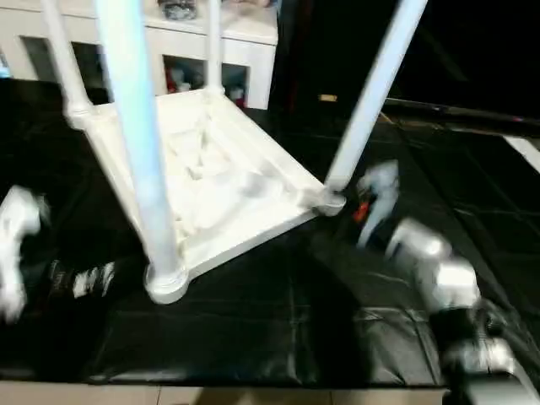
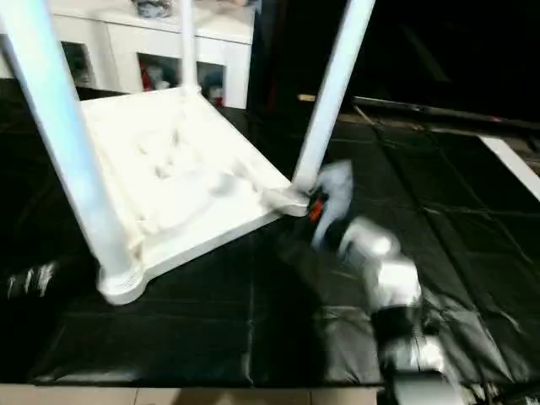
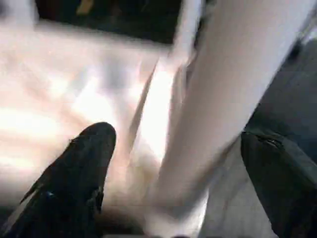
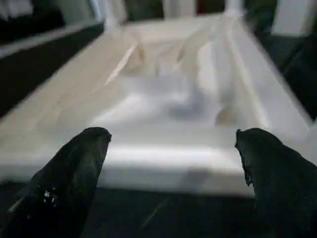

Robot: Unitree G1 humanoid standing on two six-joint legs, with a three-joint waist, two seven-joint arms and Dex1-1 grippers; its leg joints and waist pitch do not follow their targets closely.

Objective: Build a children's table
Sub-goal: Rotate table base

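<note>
The children's table lies upside down on the black mat, its ribbed white underside [image 1: 228, 181] facing up. Legs stand in its corner sockets: a near left leg [image 1: 139, 152], a right leg [image 1: 371, 93] and two at the back [image 1: 63, 59]. My left gripper [image 3: 178, 139] is open, its black fingers [image 3: 84, 163] wide apart on either side of the near left leg's base [image 3: 218, 109], with a gap on each side. My right gripper [image 4: 173, 139] is open too, facing the table top's rim [image 4: 163, 163] close by the right corner socket [image 1: 327, 201]. My right forearm [image 1: 430, 261] reaches in from the lower right.
A white cabinet [image 1: 236, 42] with open compartments stands behind the table. The black mat [image 1: 278, 321] ends at a front edge, with light floor [image 1: 253, 396] below it. A white strip [image 1: 527, 152] lies at the far right.
</note>
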